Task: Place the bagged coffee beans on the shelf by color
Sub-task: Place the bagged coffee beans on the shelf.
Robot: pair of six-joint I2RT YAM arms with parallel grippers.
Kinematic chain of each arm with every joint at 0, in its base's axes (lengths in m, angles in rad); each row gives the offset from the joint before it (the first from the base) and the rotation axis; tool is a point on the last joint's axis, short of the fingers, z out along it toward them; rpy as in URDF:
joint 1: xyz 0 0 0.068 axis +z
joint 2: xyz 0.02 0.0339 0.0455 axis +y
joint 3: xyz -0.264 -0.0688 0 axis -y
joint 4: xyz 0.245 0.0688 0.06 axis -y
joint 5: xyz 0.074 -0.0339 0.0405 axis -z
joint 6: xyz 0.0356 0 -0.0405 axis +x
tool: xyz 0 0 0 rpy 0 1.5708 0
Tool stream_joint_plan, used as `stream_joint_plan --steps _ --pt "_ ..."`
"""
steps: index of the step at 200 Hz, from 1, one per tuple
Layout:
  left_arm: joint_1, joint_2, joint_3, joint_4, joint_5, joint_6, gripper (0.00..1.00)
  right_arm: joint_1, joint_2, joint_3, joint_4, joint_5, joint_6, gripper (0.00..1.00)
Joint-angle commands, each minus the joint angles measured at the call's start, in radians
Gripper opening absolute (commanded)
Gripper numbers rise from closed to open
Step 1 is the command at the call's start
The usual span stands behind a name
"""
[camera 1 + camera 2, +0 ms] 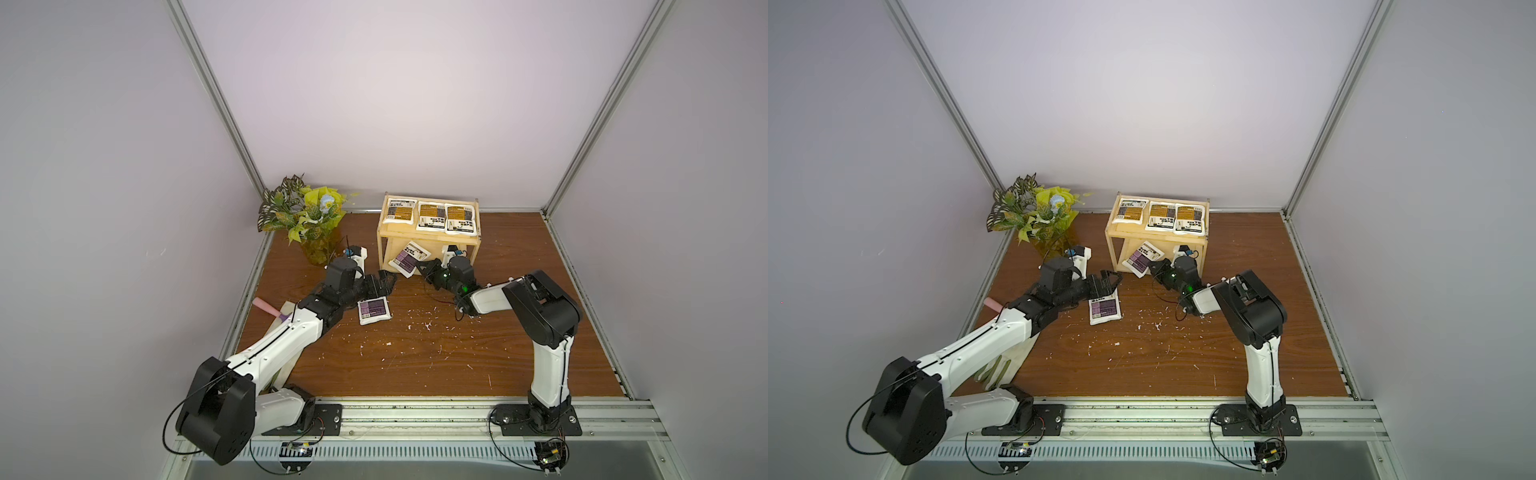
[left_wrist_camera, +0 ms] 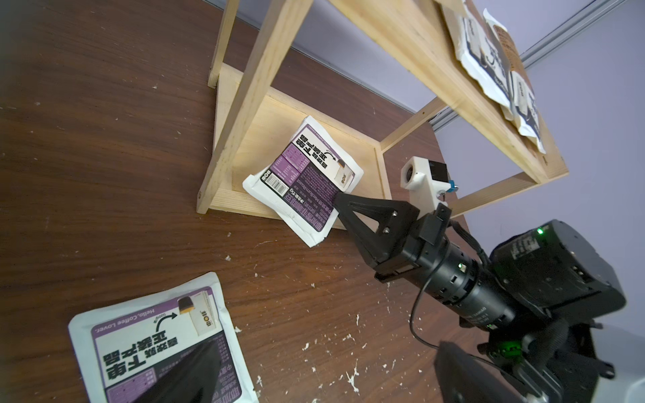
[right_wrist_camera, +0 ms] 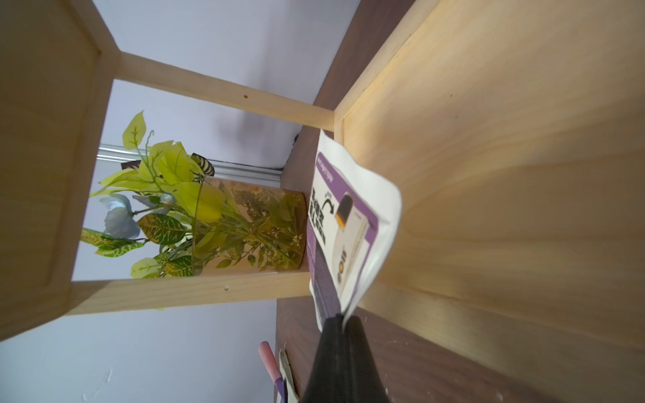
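Note:
The pale wooden shelf (image 1: 428, 242) (image 1: 1156, 240) stands at the back of the table. Three orange-labelled bagged coffee beans (image 1: 430, 215) (image 1: 1160, 216) lie side by side on its top tier. My right gripper (image 1: 422, 268) (image 2: 340, 206) (image 3: 343, 319) is shut on a corner of a purple-labelled bag (image 1: 407, 258) (image 2: 303, 178) (image 3: 349, 226). That bag lies slanted, partly on the lower tier and sticking out over its front edge. A second purple bag (image 1: 374, 311) (image 2: 157, 335) lies flat on the table. My left gripper (image 1: 384, 282) (image 2: 324, 387) hangs open high above this bag's far edge.
A leafy plant in an amber vase (image 1: 309, 224) (image 3: 209, 223) stands left of the shelf. A pink-handled tool (image 1: 266, 307) lies by the left wall under my left arm. White flecks (image 1: 419, 324) dot the brown tabletop. Walls close in on three sides.

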Motion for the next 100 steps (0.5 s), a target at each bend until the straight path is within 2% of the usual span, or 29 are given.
stream_joint_plan --steps 1,73,100 --pt "0.01 0.007 0.005 0.02 0.021 0.014 1.0 -0.01 0.001 0.052 0.021 0.02 -0.006 0.02" --pt "0.008 0.009 -0.009 0.035 0.028 0.008 1.0 -0.018 0.056 0.14 -0.079 0.022 -0.042 0.06" --pt "0.009 -0.001 -0.016 0.036 0.028 0.007 1.0 -0.02 0.071 0.173 -0.119 0.019 -0.064 0.15"
